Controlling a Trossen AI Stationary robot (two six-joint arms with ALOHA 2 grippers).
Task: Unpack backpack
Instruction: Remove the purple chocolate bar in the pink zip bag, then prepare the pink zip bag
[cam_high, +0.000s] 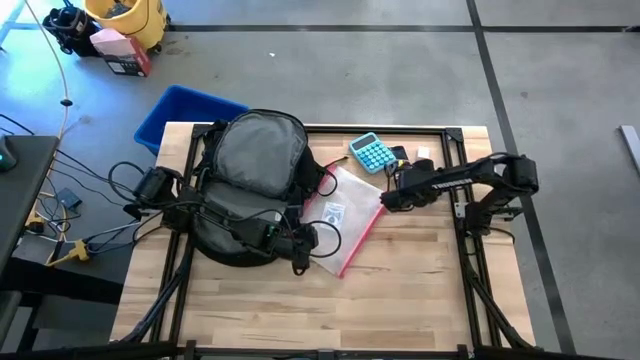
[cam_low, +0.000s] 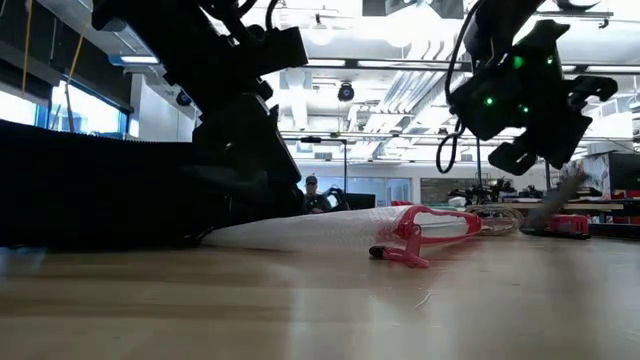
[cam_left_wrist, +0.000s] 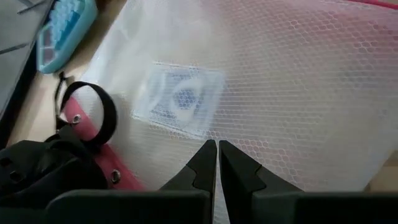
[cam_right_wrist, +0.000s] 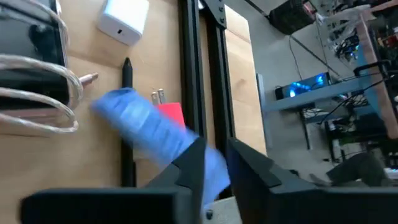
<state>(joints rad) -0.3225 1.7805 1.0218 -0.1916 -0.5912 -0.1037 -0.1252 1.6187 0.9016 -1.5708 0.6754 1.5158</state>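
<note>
The black backpack (cam_high: 255, 160) lies on the table's left half with its grey padded back panel up; in the low view it is a dark mass (cam_low: 90, 190). A clear pink-edged zip pouch (cam_high: 345, 215) (cam_low: 330, 228) lies flat beside it. My left gripper (cam_left_wrist: 216, 149) (cam_high: 312, 238) is shut and reaches over the backpack's right edge, with its tips above the pouch (cam_left_wrist: 280, 93). My right gripper (cam_right_wrist: 216, 163) (cam_high: 385, 200) hangs above the table right of the pouch, opening, with a blurred blue oblong thing (cam_right_wrist: 149, 130) falling below it. My left gripper is shut just over the pouch's clear netted face (cam_left_wrist: 249, 124), near its printed label; I cannot tell whether the tips touch it. My right gripper has let go of the blue thing (cam_right_wrist: 208, 168). It is in the air below the fingertips, still clear of the table.
A teal calculator (cam_high: 372, 152), a white charger (cam_right_wrist: 124, 18), a black pen (cam_right_wrist: 127, 81), a small red item (cam_right_wrist: 171, 113) and coiled cable (cam_right_wrist: 37, 93) lie near the far right corner. A blue bin (cam_high: 185, 112) stands off the table's far left corner. A person sits far behind (cam_low: 312, 195).
</note>
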